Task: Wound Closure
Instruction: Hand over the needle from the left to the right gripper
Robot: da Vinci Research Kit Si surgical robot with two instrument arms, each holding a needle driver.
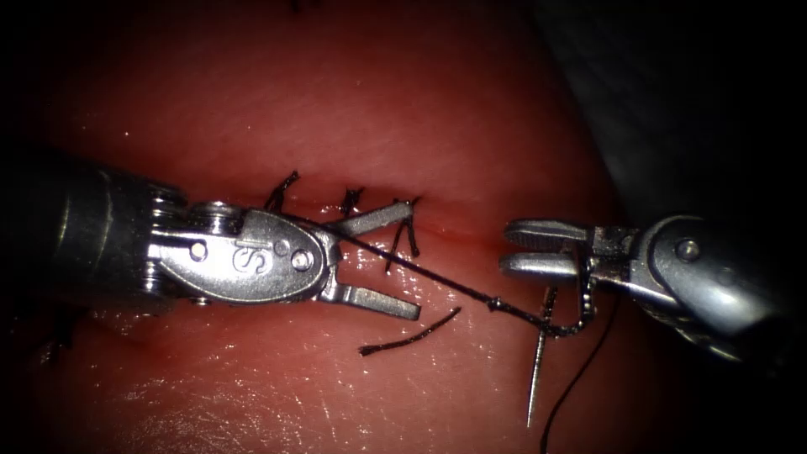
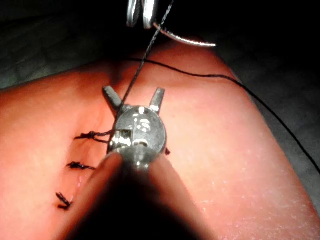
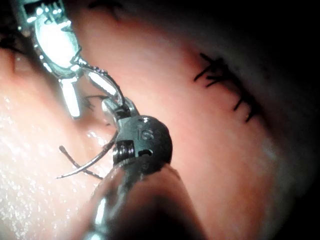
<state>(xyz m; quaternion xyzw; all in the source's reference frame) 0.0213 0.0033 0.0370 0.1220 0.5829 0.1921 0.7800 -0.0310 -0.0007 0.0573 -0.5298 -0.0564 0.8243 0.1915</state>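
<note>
Over the cut (image 1: 471, 235), just left of its middle, the left tool (image 1: 378, 261) sits with jaws spread wide, holding nothing; the thread (image 1: 437, 273) runs taut between them without being pinched, rising from the stitched line toward the right. Right tool (image 1: 538, 248) at the right end of the cut: jaws together, clamped on the needle (image 1: 538, 370) near its swaged end, the rest of the curve hanging down from the jaws with the tip pointing toward the near edge of the tissue (image 1: 353, 109). Needle is free of the tissue, on the right side of the scene, well apart from the left tool. Right wrist view confirms it: needle (image 3: 87, 165) arcs out from the closed right tool (image 3: 112, 107), tip in air above the surface. Thread leaves the needle's tail, loops under the right tool and trails off toward the near edge. Three knotted stitches (image 2: 82, 165) already lie along the cut; a loose cut end (image 1: 412, 336) rests on the tissue below the left tool. Handling, as judged: needle is light, stiff, polished and prone to roll in the jaws, best taken on the body back from the tip, never on the point. Thread is thin, limp, easily frayed if crushed. Tissue looks soft and wet, likely slippery
</note>
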